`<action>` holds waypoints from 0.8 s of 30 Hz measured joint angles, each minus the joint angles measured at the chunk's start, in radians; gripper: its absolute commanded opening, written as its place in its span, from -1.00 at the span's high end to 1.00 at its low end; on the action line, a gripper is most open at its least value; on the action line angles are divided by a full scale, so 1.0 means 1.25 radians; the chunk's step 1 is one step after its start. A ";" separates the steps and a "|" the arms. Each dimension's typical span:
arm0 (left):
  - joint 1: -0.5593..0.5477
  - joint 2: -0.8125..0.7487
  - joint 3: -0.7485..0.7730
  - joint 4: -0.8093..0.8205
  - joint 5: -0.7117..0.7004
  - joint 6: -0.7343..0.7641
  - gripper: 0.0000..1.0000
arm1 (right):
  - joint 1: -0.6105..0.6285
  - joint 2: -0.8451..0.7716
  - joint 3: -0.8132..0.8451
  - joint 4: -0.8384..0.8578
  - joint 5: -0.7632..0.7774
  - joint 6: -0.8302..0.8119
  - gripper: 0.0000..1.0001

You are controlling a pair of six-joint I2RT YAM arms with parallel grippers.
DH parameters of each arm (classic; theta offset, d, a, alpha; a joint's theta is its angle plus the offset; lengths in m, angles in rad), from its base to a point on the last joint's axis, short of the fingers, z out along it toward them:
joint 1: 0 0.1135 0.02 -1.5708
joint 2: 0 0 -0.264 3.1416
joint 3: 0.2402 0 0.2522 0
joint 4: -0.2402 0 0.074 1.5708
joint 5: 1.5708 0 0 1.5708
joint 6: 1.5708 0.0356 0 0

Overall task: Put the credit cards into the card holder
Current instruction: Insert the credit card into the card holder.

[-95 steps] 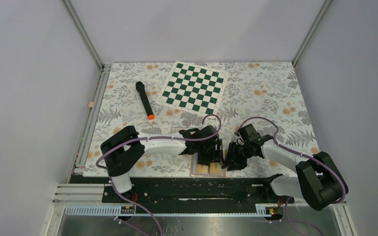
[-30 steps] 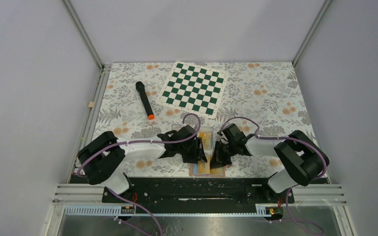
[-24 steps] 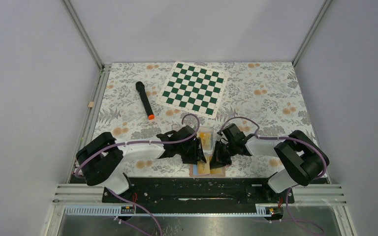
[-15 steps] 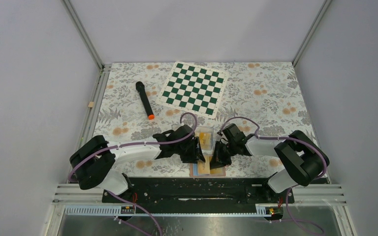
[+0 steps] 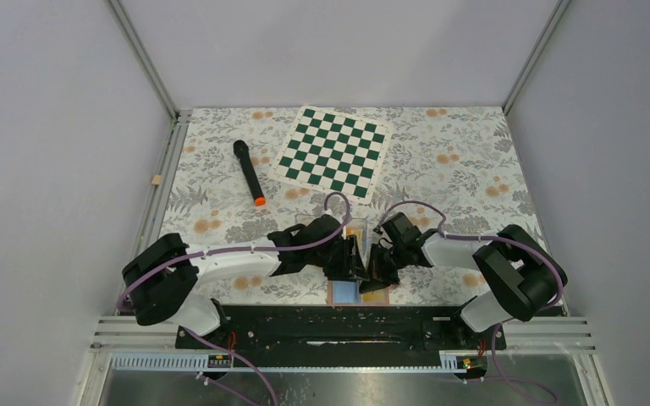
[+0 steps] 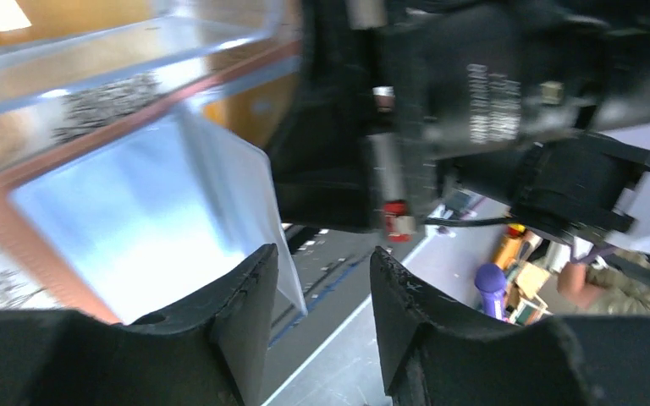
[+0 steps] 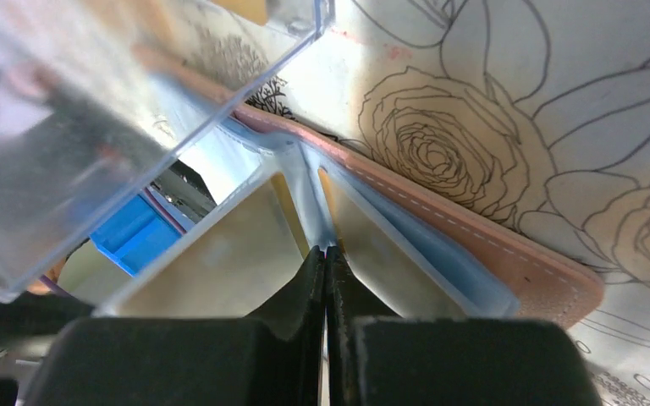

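Left gripper [image 6: 322, 255] jaws spread beside the holder's [image 6: 135, 228] pale-blue pocket. Right gripper [image 7: 326, 254] jaws pressed together at its pocket crease. The gripper's white print [image 6: 491, 101] is blurred, unreadable.

Lying open: a tan leather folding card holder [image 5: 344, 293], low centre of the top view.
Its light-blue inner pockets face up; a yellow-orange plastic credit card [image 5: 374, 295] shows at its right side, partly hidden.

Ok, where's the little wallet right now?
In the top view the card holder lies open at the near edge of the table, in the middle, right by the left claw and right claw, with the clear box just behind it.
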State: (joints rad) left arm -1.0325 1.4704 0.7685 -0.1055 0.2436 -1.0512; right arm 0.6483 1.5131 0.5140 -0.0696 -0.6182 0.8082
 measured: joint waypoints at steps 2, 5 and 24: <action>-0.009 0.000 0.006 0.042 0.016 -0.003 0.10 | 0.000 0.000 0.003 -0.006 0.002 -0.002 1.00; -0.017 0.007 0.009 0.095 0.040 -0.010 0.10 | 0.001 0.000 0.006 -0.013 0.004 -0.003 1.00; -0.026 0.104 0.035 0.244 0.155 -0.039 0.09 | -0.003 -0.172 0.079 -0.316 0.197 -0.055 1.00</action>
State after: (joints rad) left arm -1.0653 1.6009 0.8127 0.2001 0.4374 -1.1004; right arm 0.6449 1.2984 0.6128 -0.4644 -0.3717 0.7395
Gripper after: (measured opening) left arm 0.457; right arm 0.015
